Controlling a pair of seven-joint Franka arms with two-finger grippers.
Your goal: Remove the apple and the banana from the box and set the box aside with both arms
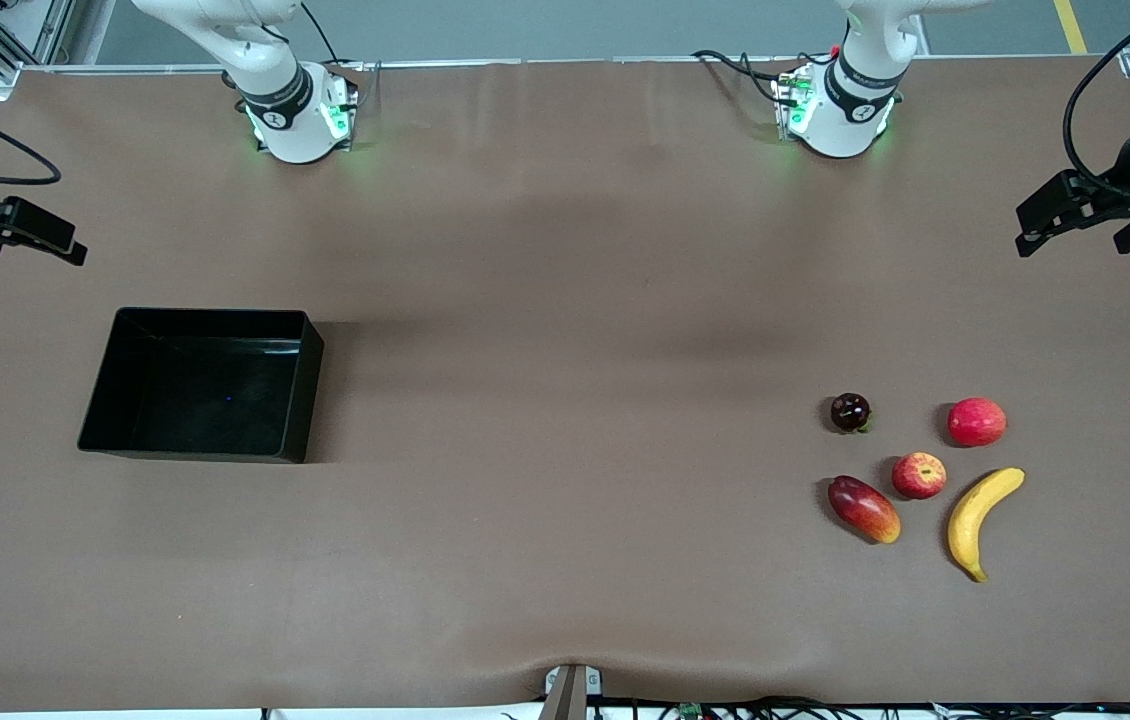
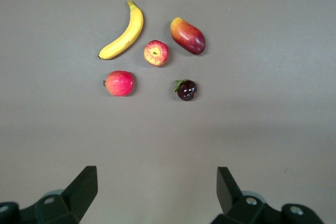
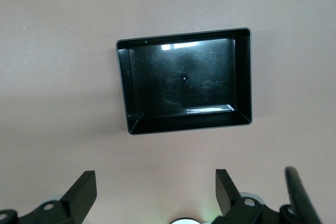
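Apple (image 1: 919,475) and banana (image 1: 983,520) already lie out; box (image 1: 205,385) empty, aside. Left gripper (image 2: 157,192) and right gripper (image 3: 156,195), fingers wide, should retreat without knocking anything.

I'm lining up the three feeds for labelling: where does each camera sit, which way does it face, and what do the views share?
Front view: high across the table, facing both arm bases; shows the left gripper and right gripper out at the table ends.
Left wrist view: looks down between open fingers at the apple, banana and three other fruits.
Right wrist view: looks down between open fingers into the empty box.
Shared: front and left wrist show the fruits; front and right wrist show the box.
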